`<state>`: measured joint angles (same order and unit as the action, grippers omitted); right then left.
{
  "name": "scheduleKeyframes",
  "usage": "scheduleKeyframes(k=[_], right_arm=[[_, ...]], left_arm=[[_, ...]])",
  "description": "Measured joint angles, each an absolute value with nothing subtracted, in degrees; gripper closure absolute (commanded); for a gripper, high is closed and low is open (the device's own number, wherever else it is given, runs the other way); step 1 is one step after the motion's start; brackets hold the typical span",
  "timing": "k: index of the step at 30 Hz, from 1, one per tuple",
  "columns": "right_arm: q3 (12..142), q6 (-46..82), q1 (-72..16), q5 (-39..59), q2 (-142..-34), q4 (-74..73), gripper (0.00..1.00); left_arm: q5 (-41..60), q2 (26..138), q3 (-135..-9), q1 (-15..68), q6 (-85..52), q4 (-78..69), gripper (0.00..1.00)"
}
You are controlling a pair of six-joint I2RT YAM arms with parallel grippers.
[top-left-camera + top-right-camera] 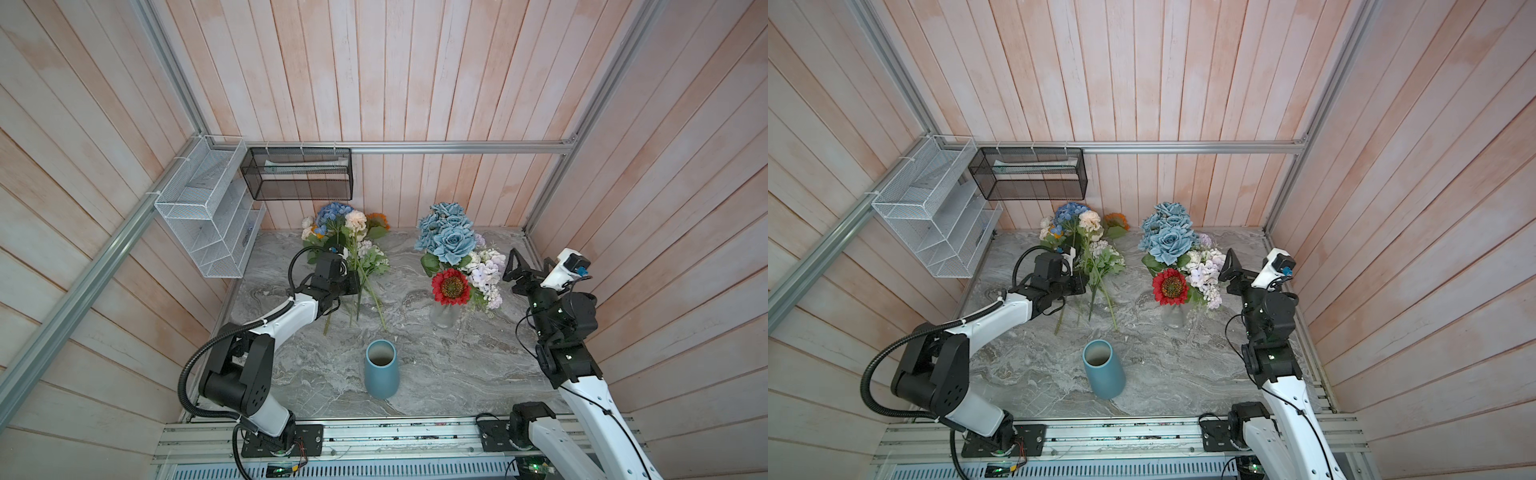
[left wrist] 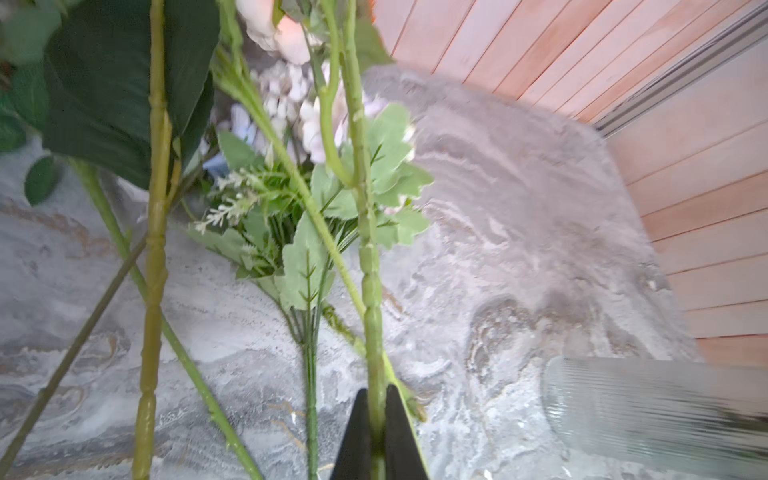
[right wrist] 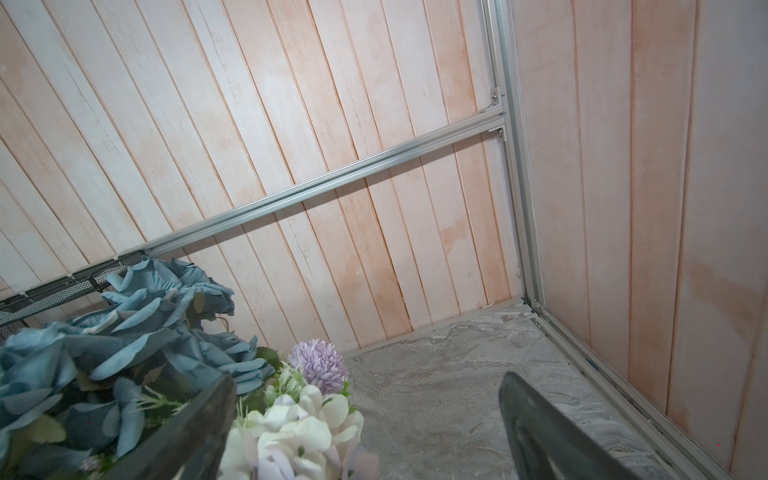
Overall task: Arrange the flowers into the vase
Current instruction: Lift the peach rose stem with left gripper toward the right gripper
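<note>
Loose flowers [image 1: 348, 237] lie in a pile at the back left of the marble table, with peach, blue, white and orange blooms and green stems pointing forward. My left gripper [image 1: 356, 286] is among those stems, shut on one thick green stem [image 2: 371, 291], which runs out between the black fingertips [image 2: 360, 432] in the left wrist view. The blue vase [image 1: 381, 369] stands empty at the front centre. My right gripper [image 1: 512, 266] hovers open beside a bouquet of dusty-blue roses [image 1: 446, 239], a red sunflower [image 1: 451, 286] and lilac blooms [image 3: 318, 365] in a glass vase [image 1: 444, 316].
A white wire rack [image 1: 208, 208] and a black mesh basket [image 1: 297, 174] hang on the back left walls. Wooden plank walls close in the table on three sides. The ribbed glass vase [image 2: 648, 409] shows close by in the left wrist view.
</note>
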<state>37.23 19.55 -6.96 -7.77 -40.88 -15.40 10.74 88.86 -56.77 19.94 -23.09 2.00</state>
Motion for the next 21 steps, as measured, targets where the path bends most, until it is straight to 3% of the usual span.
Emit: scheduleKeyframes(k=[6,9,16,21], right_arm=[[37.93,20.86,-6.96,-5.74,-40.82,-15.46,0.02],[38.92,21.45,-6.92,-3.60,-40.86,-16.23,0.07],[45.08,23.70,-7.01,7.03,-43.66,-17.82,0.17],[50.65,23.83,-12.29,14.68,-47.24,-18.50,0.17]], left_arm=[[16.80,83.13,-56.66,19.94,-22.22,-0.95,1.00],[21.06,82.24,-56.69,19.94,-22.09,-2.00,1.00],[29.50,80.84,-57.84,20.32,-22.09,-5.15,1.00],[31.97,78.06,-58.78,21.80,-21.82,-10.66,1.00]])
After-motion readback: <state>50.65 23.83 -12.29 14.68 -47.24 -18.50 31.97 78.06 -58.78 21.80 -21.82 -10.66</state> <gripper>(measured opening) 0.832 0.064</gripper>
